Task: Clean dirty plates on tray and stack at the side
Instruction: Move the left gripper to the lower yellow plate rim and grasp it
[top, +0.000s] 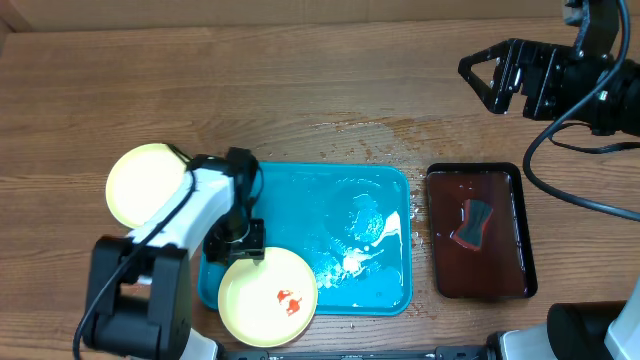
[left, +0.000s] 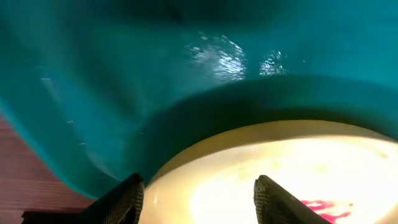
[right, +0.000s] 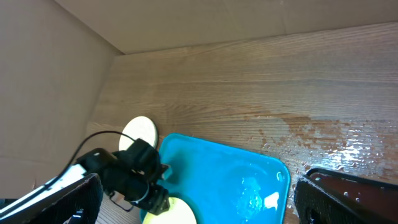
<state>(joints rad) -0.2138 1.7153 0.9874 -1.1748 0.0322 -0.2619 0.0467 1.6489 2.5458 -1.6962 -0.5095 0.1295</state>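
A pale yellow plate (top: 268, 297) with a red sauce smear lies at the front left corner of the turquoise tray (top: 300, 195), overhanging its rim. It fills the lower right of the left wrist view (left: 280, 168) too. My left gripper (top: 238, 247) is open just above this plate's far edge, its fingers (left: 199, 202) apart over it. Another pale yellow plate (top: 148, 185) lies on the table left of the tray. A third plate is not in view. My right gripper (top: 478, 80) is open and empty, high at the back right.
A dark brown-red tray (top: 478, 235) with liquid and a grey sponge (top: 472, 222) stands right of the turquoise tray. White foam and water (top: 365, 240) lie on the turquoise tray's right half. Water spots wet the table behind it (top: 380, 135).
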